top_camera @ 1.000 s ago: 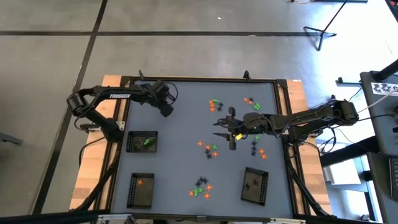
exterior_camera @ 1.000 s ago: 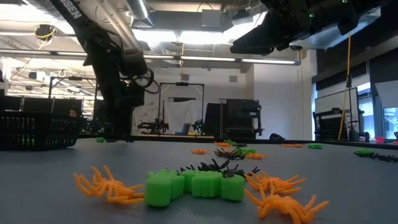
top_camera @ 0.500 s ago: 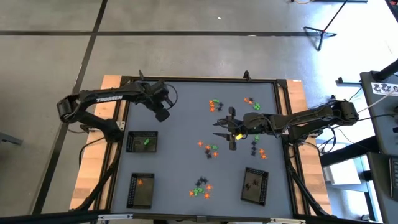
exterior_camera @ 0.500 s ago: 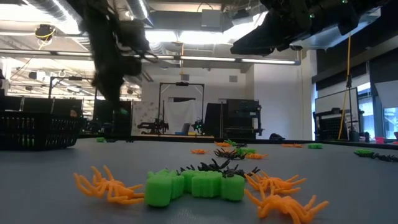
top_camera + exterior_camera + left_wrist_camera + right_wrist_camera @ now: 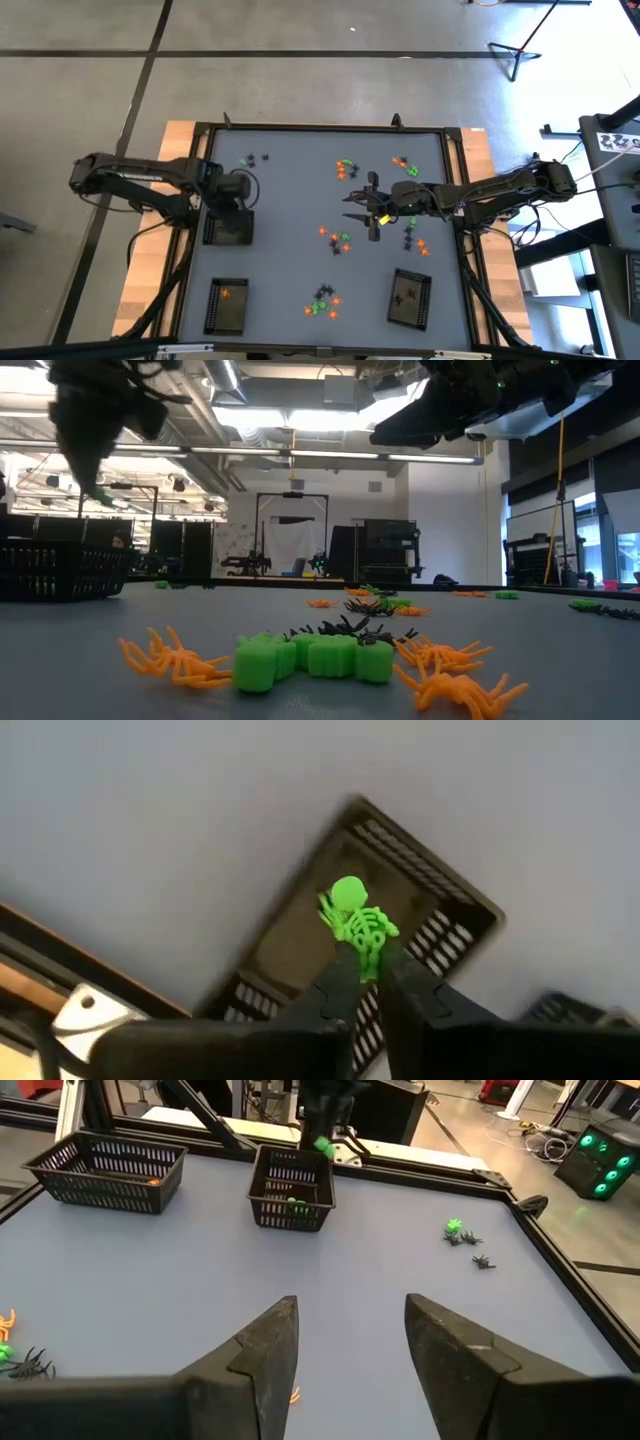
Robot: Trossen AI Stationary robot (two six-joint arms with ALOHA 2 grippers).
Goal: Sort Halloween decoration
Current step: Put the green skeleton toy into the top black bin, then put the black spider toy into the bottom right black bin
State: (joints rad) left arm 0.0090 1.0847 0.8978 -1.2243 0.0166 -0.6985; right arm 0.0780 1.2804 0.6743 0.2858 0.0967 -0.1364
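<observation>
**Green skeleton held over the left tray**

We saw a green skeleton trinket (image 5: 358, 925) pinched between the closed fingers of the left gripper (image 5: 368, 970), hanging above the black mesh tray (image 5: 455, 895) at the table's left side. In the high view the left gripper (image 5: 232, 190) sat over that tray (image 5: 228, 232). More orange, green and black trinkets (image 5: 340, 240) lay scattered mid-table. The right gripper (image 5: 348, 1342) hovered near the centre, fingers spread wide and holding nothing. Two further trays (image 5: 227, 305) lay along the near edge.

Left gripper (image 5: 368, 982) holding skeleton (image 5: 358, 923) above tray (image 5: 455, 900).
</observation>
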